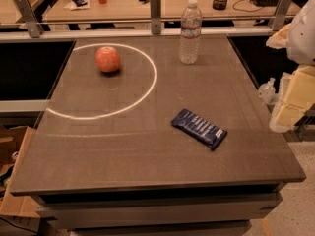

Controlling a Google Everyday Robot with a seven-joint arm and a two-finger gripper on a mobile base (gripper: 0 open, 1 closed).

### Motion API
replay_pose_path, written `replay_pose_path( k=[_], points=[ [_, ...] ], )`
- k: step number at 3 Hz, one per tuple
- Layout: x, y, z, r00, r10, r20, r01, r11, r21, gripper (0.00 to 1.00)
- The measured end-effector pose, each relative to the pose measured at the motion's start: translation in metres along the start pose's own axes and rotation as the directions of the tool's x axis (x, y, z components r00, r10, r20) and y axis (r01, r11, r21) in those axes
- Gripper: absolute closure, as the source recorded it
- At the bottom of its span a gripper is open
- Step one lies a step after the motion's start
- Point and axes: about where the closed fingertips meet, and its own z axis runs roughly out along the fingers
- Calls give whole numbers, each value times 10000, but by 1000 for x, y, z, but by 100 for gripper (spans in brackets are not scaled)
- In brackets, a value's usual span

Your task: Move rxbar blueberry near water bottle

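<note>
The rxbar blueberry (199,128), a flat bar in a dark navy wrapper with pale lettering, lies at an angle on the brown table (123,151), right of centre and towards the front. The water bottle (190,32), clear with a white cap and a white-and-red label, stands upright at the back of the table. My gripper (268,91) is off the table's right edge, at the end of the pale arm (295,95). It is well apart from the bar and lower right of the bottle, and holds nothing that I can see.
A red-orange apple (108,59) sits at the back left inside a white circle (147,90) on the tabletop. A metal rail (155,14) runs behind the table, with a cluttered desk beyond. Cardboard boxes (12,181) lie on the floor at left.
</note>
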Motion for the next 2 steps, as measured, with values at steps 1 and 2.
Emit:
replay_pose_path(
  k=[1,2],
  points=[
    [0,0,0,10000,0,1,0,10000,2,0],
    [5,9,0,9899,1335,485,-1310,9900,-523,0]
  ],
)
